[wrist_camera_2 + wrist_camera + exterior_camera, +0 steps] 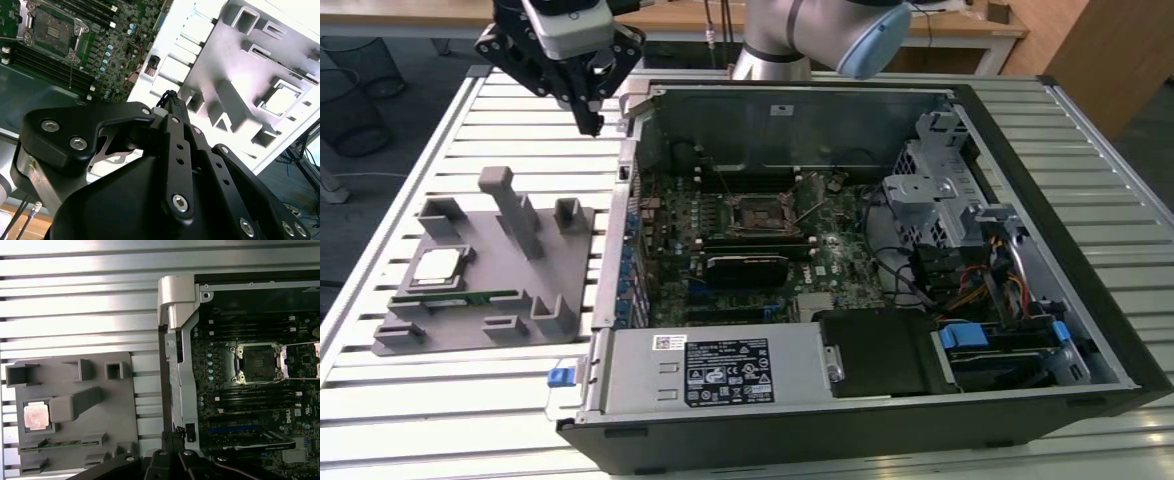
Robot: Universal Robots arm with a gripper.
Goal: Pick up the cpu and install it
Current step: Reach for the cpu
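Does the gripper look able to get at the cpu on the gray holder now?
Probably yes: the cpu lies uncovered on the gray holder, open from above; the gripper hangs nearby, higher up.

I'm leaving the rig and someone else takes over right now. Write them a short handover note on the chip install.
Gripper: shut, holding nothing, hanging over the table just outside the computer case, at the case's far corner on the exterior view's left.
Chip: lying flat in its pocket on the grey holder, apart from the gripper.
Socket on the board inside the case: looks empty.
Done: nothing that shows.
Left: the chip is not yet picked up and not yet in the socket.
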